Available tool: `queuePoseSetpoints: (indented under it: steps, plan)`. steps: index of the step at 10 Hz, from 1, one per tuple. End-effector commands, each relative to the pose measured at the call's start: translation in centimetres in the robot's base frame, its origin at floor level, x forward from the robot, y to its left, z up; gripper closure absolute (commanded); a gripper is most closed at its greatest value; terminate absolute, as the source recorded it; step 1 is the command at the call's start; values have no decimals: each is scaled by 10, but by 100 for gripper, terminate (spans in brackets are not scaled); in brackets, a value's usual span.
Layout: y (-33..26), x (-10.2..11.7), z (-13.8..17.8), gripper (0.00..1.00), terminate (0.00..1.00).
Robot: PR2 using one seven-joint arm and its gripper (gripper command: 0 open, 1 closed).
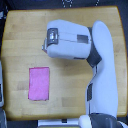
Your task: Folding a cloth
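Wooden tabletop (25, 30) with rounded corners is filling nearly the whole exterior view, seen from directly above, its pale grain running bare across the upper left and lower middle of the frame. A dark floor is showing along the top edge and down the left edge. A pale, indistinct object (1, 85) is poking into the frame at the lower left border, too cropped to identify, and a white strip (52, 123) is lying along the bottom edge.

The robot's white arm (102, 75) is rising from the lower right corner, running up the right side of the frame and bending left across the upper middle, covering that part of the wood. The gripper (46, 47) is sitting at the arm's left end in the upper centre; whether its fingers are spread or closed cannot be told from this blurred overhead angle. No writing or label is readable anywhere.

The cloth (39, 83) is lying flat in the lower left of the frame, a bright pink upright rectangle, plain and smooth, apart from the gripper and below it.
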Motion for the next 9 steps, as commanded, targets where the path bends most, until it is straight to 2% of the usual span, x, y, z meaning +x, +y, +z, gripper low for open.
queuePoseSetpoints:
  steps: [1, 5, 9]
  plan:
    - [-164, 13, 22, 0, 0]
    - [-198, 50, 23, 0, 0]
    - [-223, 74, 41, 0, 0]
